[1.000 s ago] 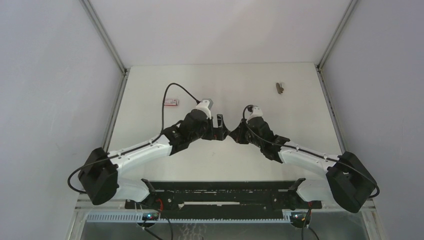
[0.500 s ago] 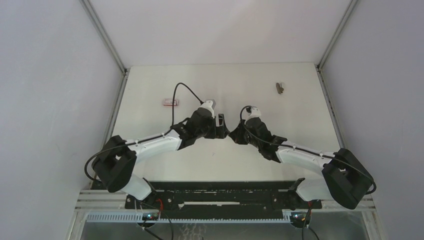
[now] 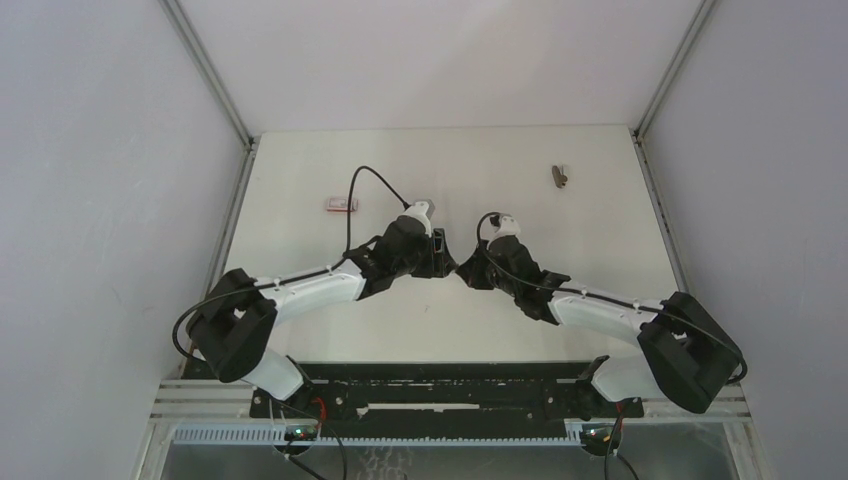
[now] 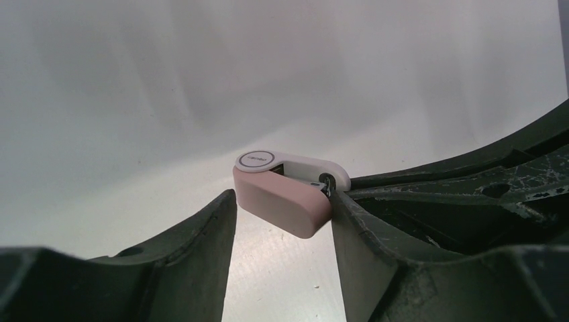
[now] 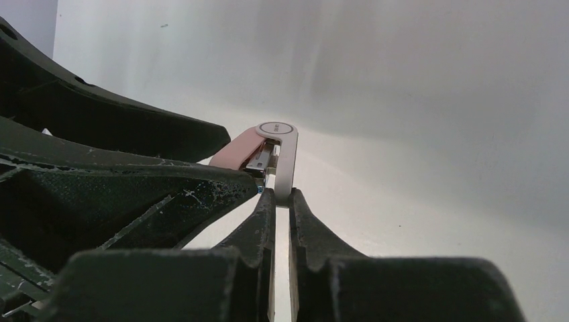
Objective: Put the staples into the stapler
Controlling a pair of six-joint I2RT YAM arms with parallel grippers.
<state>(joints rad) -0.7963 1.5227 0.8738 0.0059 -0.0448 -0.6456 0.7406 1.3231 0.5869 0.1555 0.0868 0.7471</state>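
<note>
Right gripper (image 5: 280,196) pinching stapler (image 5: 278,155) by white arm; left gripper (image 4: 282,221) spread around pink body. Thin hold risking stapler twisting loose if left closes off-centre.

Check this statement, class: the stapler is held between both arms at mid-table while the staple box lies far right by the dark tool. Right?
One error. The staple box lies far left, alone; the dark tool is far right, as the top external view shows. The stapler is indeed held between both arms at mid-table.
</note>
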